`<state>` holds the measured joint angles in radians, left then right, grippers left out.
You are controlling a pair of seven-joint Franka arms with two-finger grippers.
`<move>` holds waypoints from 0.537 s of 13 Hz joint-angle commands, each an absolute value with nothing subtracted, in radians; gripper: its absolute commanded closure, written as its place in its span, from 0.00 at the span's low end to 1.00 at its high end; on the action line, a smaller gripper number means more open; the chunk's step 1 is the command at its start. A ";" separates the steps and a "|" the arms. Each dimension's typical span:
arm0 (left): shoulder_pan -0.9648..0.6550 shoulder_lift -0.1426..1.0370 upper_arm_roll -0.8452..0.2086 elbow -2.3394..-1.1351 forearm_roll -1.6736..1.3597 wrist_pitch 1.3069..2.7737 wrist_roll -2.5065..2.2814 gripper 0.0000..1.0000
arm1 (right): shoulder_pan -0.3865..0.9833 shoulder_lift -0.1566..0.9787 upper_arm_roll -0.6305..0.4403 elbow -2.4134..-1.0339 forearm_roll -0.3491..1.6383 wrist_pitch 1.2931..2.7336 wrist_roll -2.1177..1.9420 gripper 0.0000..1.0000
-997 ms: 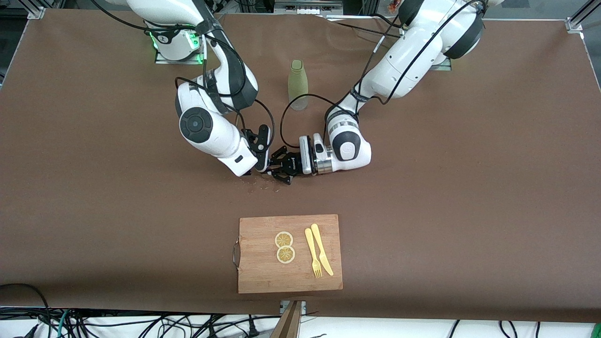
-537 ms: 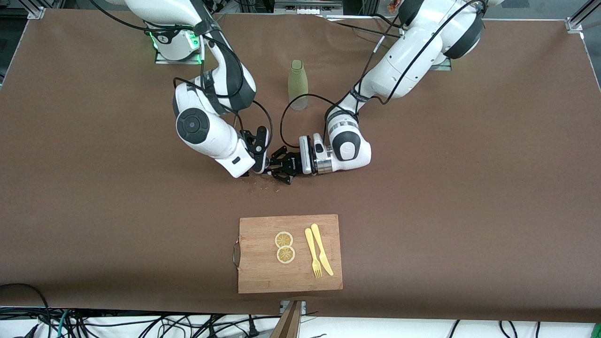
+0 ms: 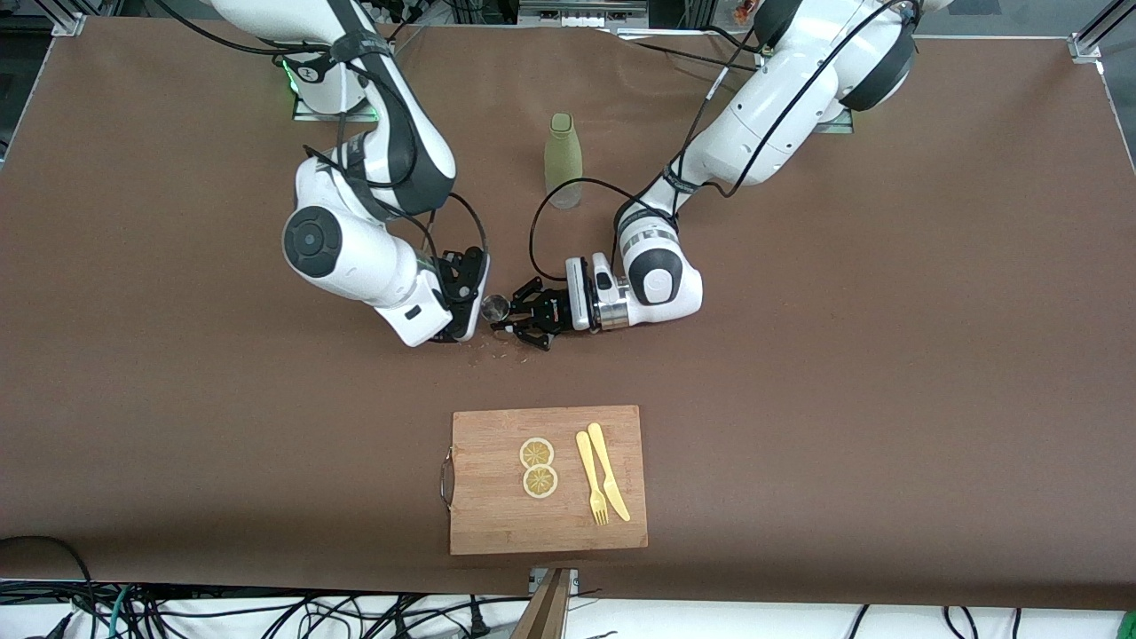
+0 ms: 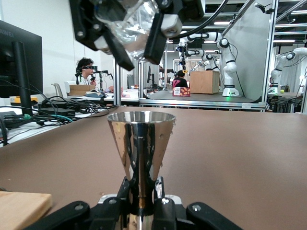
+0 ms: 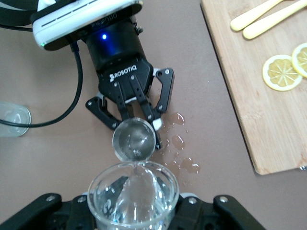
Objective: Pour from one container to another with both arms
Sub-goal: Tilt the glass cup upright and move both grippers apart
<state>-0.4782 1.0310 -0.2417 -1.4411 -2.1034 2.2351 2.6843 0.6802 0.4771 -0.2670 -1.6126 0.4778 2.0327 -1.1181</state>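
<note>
- The tabletop (image 3: 843, 373) carried everything; both arms met over its middle, nearer the front camera than the green bottle (image 3: 563, 160) and farther from it than the cutting board (image 3: 497, 524)
- The cutting board held two lemon slices (image 3: 538, 467) and a yellow fork and knife (image 3: 602, 484), well apart from the pouring
- The left end effector (image 3: 517, 325) lay low over the tabletop, its fingers clamped on the narrow waist of the jigger (image 4: 140, 143), which stood upright with its mouth open upward
- The right end effector (image 3: 472, 306) gripped the glass cup (image 5: 133, 194) by its wall and held it tilted above the jigger's rim, lip drawn up and back from the mouth with a clear gap between; no liquid was running from cup into jigger
- The jigger looked light, rigid and slick steel; the waist seemed the safest hold, since the cones stop it sliding either way
- The glass cup seemed light, hard, brittle and smooth; a grip across its wall looked right, firm but not crushing
- Spilled droplets (image 5: 178, 142) lay on the tabletop beside the jigger, so wet surfaces would likely make both things slipperier
</note>
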 commanded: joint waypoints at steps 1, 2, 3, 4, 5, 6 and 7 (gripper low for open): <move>-0.440 0.947 -0.242 -1.531 -2.134 2.255 2.737 1.00 | 0.626 0.434 -0.246 -1.623 0.494 1.991 -1.108 0.69; -0.421 0.921 -0.242 -1.563 -2.129 2.250 2.740 1.00 | 0.599 0.423 -0.232 -1.629 0.494 1.985 -1.108 0.69; -0.405 0.905 -0.241 -1.586 -2.106 2.246 2.740 1.00 | 0.568 0.414 -0.210 -1.632 0.495 1.982 -1.108 0.69; -0.387 0.894 -0.241 -1.604 -2.086 2.244 2.737 1.00 | 0.533 0.407 -0.187 -1.635 0.509 1.980 -1.108 0.69; -0.367 0.876 -0.241 -1.627 -2.063 2.241 2.737 1.00 | 0.494 0.402 -0.166 -1.637 0.531 1.970 -1.109 0.69; -0.348 0.862 -0.241 -1.650 -2.024 2.232 2.735 1.00 | 0.453 0.399 -0.147 -1.632 0.555 1.948 -1.112 0.69; -0.322 0.855 -0.241 -1.669 -1.987 2.217 2.735 1.00 | 0.412 0.394 -0.128 -1.631 0.586 1.938 -1.114 0.69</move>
